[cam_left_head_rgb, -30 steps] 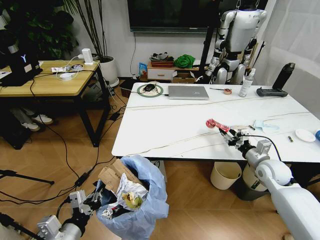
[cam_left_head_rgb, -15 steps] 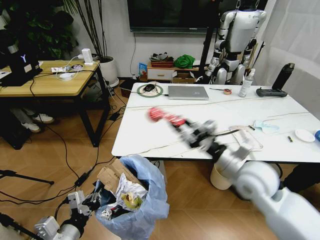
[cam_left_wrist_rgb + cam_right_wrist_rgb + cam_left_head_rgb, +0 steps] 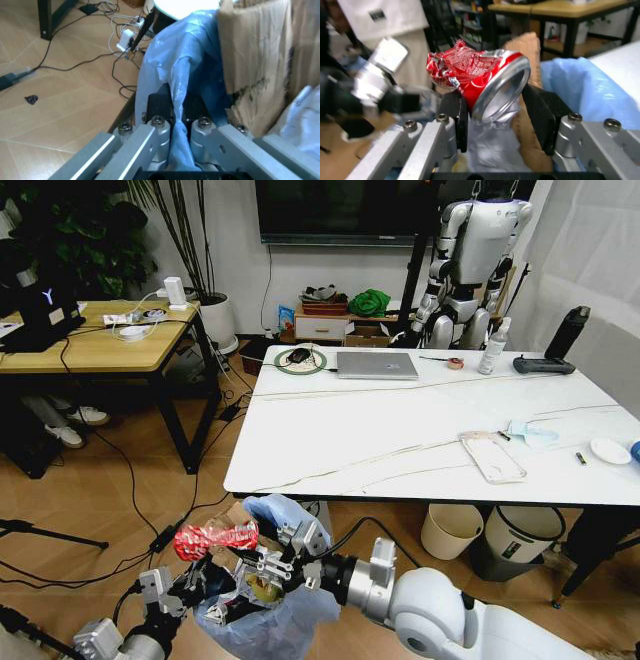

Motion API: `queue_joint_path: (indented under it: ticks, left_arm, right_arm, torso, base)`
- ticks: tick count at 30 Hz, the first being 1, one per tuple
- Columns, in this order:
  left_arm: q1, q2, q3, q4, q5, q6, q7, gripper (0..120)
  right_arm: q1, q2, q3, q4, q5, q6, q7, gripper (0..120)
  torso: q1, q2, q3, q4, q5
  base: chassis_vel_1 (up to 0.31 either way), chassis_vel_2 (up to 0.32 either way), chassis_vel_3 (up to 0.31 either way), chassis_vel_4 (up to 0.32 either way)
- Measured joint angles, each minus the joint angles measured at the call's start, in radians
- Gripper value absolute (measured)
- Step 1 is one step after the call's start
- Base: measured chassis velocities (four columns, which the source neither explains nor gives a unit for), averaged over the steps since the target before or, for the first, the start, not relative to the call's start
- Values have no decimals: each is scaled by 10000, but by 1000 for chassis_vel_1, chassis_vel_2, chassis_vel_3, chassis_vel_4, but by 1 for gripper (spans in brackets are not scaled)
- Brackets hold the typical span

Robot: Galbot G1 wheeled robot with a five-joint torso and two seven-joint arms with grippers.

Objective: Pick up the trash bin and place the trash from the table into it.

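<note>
The trash bin, lined with a light-blue bag, hangs low in front of the table. My left gripper is shut on its bag rim, and in the left wrist view the left gripper pinches the blue plastic beside brown cardboard. My right gripper hovers over the bin's mouth, shut on a crushed red can. The can sits between the right gripper's fingers. Trash still lies on the table: a clear tray, a pale-blue mask and a white lid.
A silver laptop and a white bottle stand at the table's far side. A cream bin and a dark grey bin sit under the table. A wooden desk stands to the left, with cables on the floor.
My right arm has swung from above the table leftward to the bin's mouth, carrying the red can. The left gripper and the bin have stayed put.
</note>
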Motion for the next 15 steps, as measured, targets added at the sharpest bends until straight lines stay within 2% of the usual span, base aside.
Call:
queue_joint_path:
  ticks: [1,3,6,11,15]
  left_arm:
    - [2,-12,3,10,12,1,-2,0]
    - [4,-27,6,17,25,2,-4,0]
    - [4,-33,11,19,44,10,-19,0]
    - [-46,16,10,24,26,22,-42,0]
    - [-84,44,10,74,-28,25,-53,0]
  right_arm:
    - [-31,-30,-14,-63,-151,-38,54,31]
    - [-67,-67,-25,-109,-318,-74,101,30]
    - [-184,-175,-46,-164,-793,-147,208,15]
    - [-226,-199,-16,-136,-925,-162,243,0]
    - [-157,-120,143,-29,-782,46,194,0]
  torso:
    - [0,0,0,0,1]
    - [0,0,0,0,0]
    - [0,0,0,0,0]
    - [0,0,0,0,1]
    - [0,0,0,1,1]
  base:
    - [0,0,0,0]
    - [0,0,0,0]
    - [0,0,0,0]
    - [0,0,0,0]
    - [0,0,0,0]
